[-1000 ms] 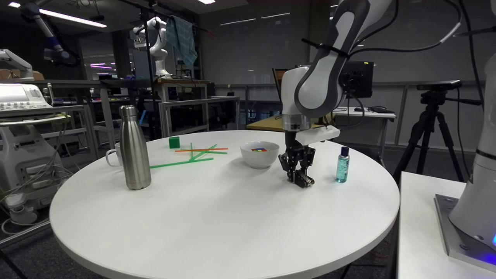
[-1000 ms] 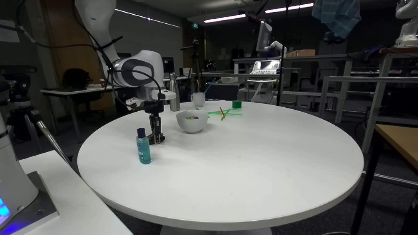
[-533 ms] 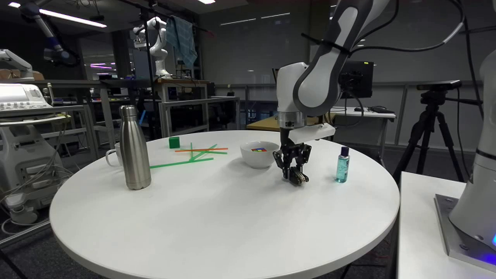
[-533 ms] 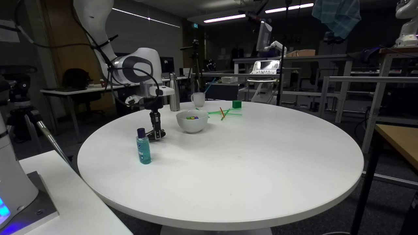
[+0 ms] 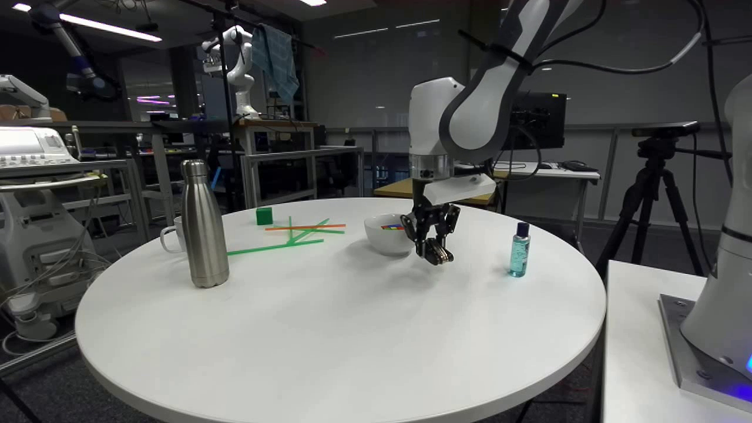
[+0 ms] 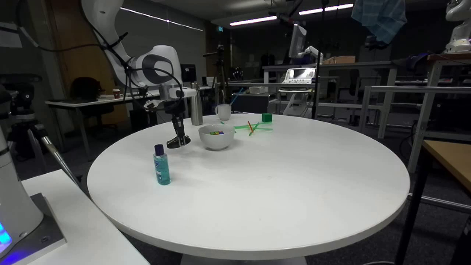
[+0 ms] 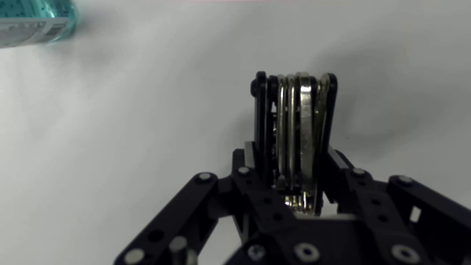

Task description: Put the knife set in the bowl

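Observation:
The knife set [image 7: 294, 121] is a black folded multi-tool with several silver blades, large in the wrist view. My gripper [image 7: 289, 156] is shut on it, with a finger against each side. In both exterior views the gripper [image 5: 433, 245] [image 6: 181, 140] holds the knife set [image 5: 440, 255] [image 6: 174, 143] above the white table. The white bowl [image 5: 385, 239] [image 6: 216, 141] stands close beside the gripper, with a coloured cube in it. The gripper overlaps the bowl's edge in an exterior view and is apart from it in the wrist-free side gap. The bowl is out of the wrist view.
A teal bottle [image 5: 519, 251] [image 6: 162, 167] with a dark cap stands near the gripper; its base shows in the wrist view [image 7: 36, 22]. A steel bottle [image 5: 204, 229], a white mug [image 6: 223, 112], a green cube [image 5: 264, 215] and green and orange sticks [image 5: 305, 227] are farther off.
My gripper has lifted off the table with the knife set in it and moved toward the bowl. The bowl and the bottles have not moved.

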